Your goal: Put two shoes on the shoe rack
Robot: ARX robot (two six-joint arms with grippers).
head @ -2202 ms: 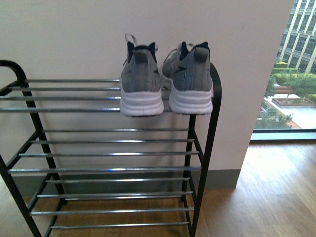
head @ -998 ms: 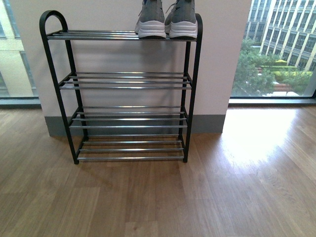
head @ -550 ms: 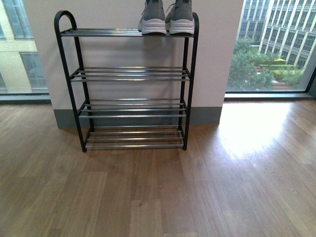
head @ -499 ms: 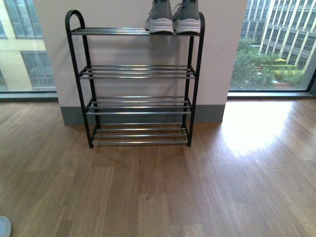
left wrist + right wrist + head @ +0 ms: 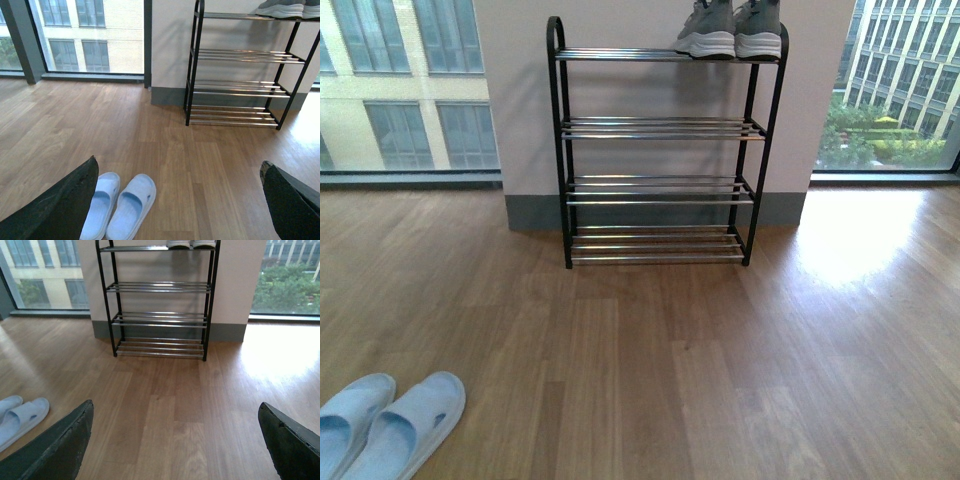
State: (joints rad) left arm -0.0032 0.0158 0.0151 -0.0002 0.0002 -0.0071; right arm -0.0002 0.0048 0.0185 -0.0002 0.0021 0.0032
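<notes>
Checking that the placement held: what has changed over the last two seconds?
The robot backed away from the shoe rack, now seen whole and farther off; light blue slippers came into view on the floor. The two shoes stayed side by side at the top tier's right end.

The left end effector (image 5: 175,202) and right end effector (image 5: 170,442) have matte black, wedge-shaped fingers (image 5: 60,205) with scuffed edges.

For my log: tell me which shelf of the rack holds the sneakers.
The top shelf: both grey sneakers sit at its right end, while the three lower shelves are bare.
</notes>
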